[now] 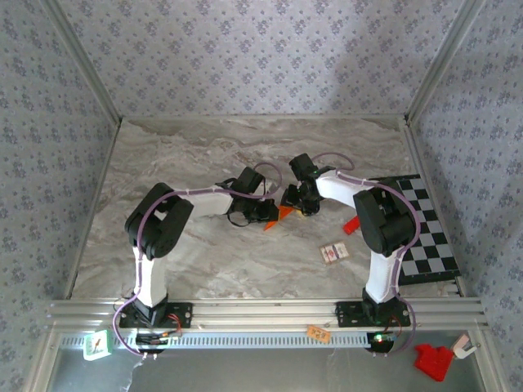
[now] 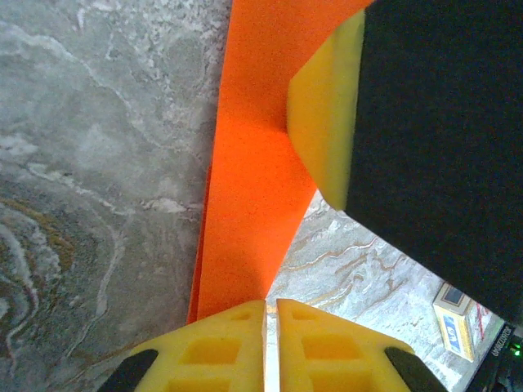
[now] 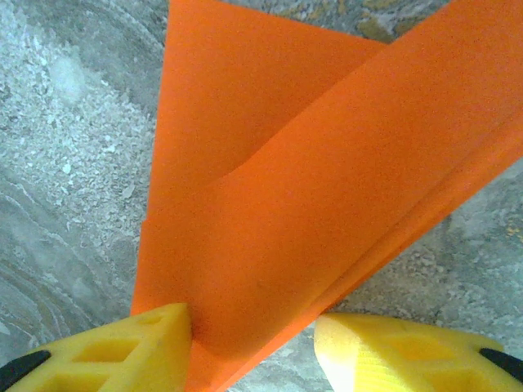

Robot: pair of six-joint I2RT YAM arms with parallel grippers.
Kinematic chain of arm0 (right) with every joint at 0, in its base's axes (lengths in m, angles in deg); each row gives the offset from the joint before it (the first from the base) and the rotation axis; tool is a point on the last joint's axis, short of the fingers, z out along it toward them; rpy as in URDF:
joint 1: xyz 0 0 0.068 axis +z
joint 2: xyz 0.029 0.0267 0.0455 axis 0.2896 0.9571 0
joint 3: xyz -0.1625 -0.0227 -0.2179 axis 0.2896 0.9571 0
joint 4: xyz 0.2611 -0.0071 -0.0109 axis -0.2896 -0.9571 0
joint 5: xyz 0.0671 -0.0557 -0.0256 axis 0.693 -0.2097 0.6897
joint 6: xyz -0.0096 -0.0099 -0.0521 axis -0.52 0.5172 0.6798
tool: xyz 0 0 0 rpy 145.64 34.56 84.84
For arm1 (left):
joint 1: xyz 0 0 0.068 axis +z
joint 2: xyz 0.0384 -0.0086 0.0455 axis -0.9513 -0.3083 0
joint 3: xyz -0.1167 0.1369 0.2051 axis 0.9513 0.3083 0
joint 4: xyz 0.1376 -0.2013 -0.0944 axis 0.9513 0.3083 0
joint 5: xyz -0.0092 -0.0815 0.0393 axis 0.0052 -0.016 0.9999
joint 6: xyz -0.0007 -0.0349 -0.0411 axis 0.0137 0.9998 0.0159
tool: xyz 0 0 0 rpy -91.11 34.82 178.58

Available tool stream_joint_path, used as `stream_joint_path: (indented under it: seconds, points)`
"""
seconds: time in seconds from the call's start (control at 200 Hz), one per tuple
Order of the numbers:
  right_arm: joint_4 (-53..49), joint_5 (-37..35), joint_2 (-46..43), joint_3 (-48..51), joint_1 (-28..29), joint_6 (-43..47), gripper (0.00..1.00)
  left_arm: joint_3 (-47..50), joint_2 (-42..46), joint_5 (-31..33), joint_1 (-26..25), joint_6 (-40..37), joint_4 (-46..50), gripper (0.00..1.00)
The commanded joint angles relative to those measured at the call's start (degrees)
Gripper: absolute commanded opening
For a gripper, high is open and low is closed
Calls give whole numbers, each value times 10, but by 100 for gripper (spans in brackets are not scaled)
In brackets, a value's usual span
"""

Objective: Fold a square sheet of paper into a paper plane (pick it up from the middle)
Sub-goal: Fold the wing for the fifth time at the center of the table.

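The square sheet of paper (image 3: 270,204), already creased into a layered, pointed shape, lay between the two wrists just right of the middle of the table (image 1: 163,155). The left gripper (image 2: 270,314) was closing beside one narrow end of it, its jaws all but meeting. The right gripper (image 3: 253,351) straddled the wider folded part with its jaws about halfway apart. One finger touched the paper and the other stood clear, so it bracketed the sheet without clamping it.

To fold well here, the left gripper probably needed to hold firm as the anchor while the right fingers closed square across the layers. A skewed bite would likely set the crease off the centre line, and a tug between the arms could tear the thin sheet.

From the near edge outward, a small card (image 1: 335,253) lay nearest, right of centre. Beyond it a small red block (image 1: 351,224) sat close beside the right arm, and the checkered board (image 1: 429,245) ran along the right edge. The left half and the far edge offered open marble for laying the paper down
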Motion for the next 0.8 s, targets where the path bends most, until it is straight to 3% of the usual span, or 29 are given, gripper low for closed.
stream_joint_path:
  seconds: [0.0, 0.795]
  points:
    - [-13, -29, 102, 47, 4, 0, 52, -14, -20, 3, 2, -3, 3, 10]
    - [-5, -15, 76, 50, 3, 1, 51, -8, -32, 9, 7, -6, 42, 5]
